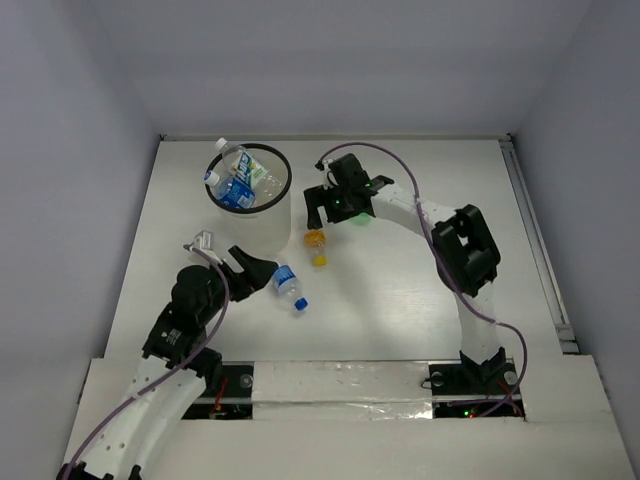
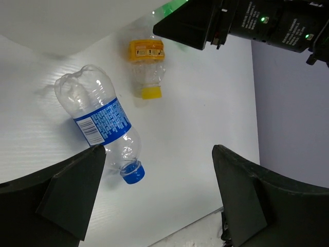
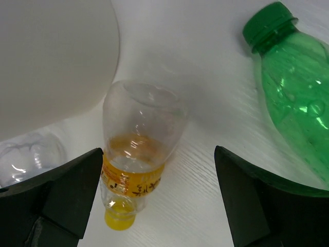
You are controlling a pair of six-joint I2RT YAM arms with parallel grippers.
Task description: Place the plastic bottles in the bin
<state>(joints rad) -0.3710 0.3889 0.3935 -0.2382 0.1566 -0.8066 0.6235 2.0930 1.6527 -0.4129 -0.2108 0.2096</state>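
A clear bottle with a blue label and blue cap [image 1: 289, 288] lies on the table, also in the left wrist view [image 2: 100, 123]. My left gripper [image 1: 260, 274] [image 2: 159, 198] is open and empty, just left of it. A clear bottle with an orange label and cap [image 1: 317, 244] [image 3: 134, 152] [image 2: 146, 64] lies beside the bin [image 1: 250, 222]. My right gripper [image 1: 318, 214] [image 3: 159, 203] is open and empty, hovering above it. A green bottle [image 3: 293, 87] lies to its right. Several bottles [image 1: 236, 180] sit inside the bin.
The bin's whitish wall [image 3: 51, 56] stands close on the left of the right gripper. The right arm's wrist [image 2: 257, 20] hangs over the far part of the left wrist view. White walls enclose the table on three sides.
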